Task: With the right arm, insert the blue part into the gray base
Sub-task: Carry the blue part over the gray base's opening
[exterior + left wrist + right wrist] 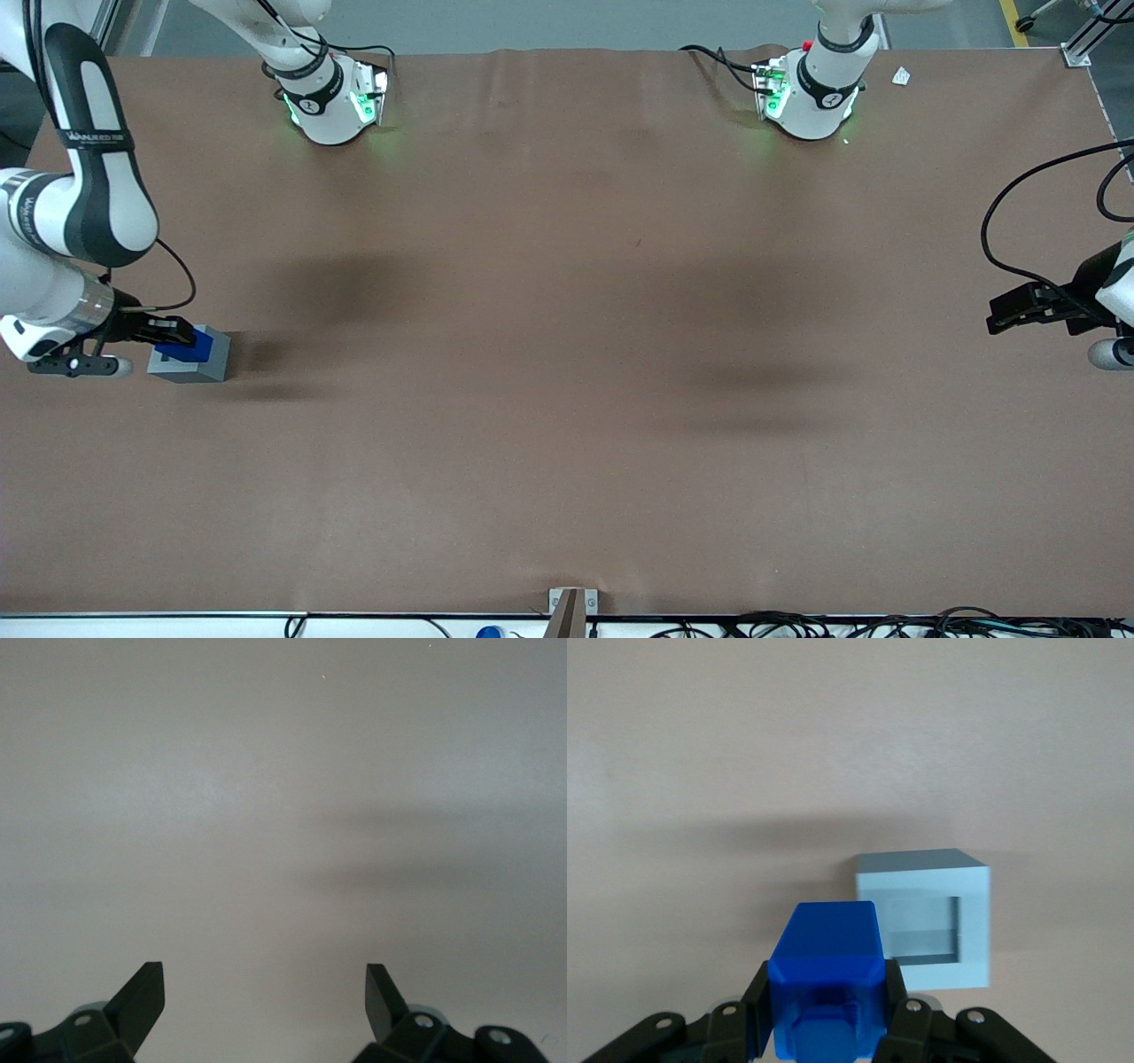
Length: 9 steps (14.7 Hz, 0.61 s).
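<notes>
Blue part (827,979) clamped in pincer (826,1014), above and beside gray base (930,912)

The blue part (827,979) looks like smooth, slightly glossy plastic. The gray base (923,917) is matt plastic. The gripper (824,1028), above the base, has matt black fingers. The table (567,354) is matt brown.

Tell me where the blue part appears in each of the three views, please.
Front view: the blue part is held in the claw above the gray base, at the working arm's end of the table.
Right wrist view: blue part in the claw.
Left wrist view: not in it.
Shared landmark: gray base.
</notes>
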Motion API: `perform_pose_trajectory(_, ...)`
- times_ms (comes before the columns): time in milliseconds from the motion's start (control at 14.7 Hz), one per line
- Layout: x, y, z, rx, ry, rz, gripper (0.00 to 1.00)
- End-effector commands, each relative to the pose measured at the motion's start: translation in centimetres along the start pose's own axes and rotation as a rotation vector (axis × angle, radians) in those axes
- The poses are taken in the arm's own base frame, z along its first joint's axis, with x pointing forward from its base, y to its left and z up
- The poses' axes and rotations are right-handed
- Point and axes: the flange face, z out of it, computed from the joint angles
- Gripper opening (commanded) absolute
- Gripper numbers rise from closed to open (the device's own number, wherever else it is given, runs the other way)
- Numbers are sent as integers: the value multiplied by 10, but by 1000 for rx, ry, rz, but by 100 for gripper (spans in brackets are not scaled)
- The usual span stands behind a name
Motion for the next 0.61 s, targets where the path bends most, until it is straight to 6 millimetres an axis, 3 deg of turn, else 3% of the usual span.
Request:
perform_pose_trajectory(0,-8,17,-6,7,13,-6,20)
perform_pose_trajectory(204,-6,32,-12,-3,26,-12,20)
perform_pose_trajectory(543,-8,45,-4,-4,29,-44,20)
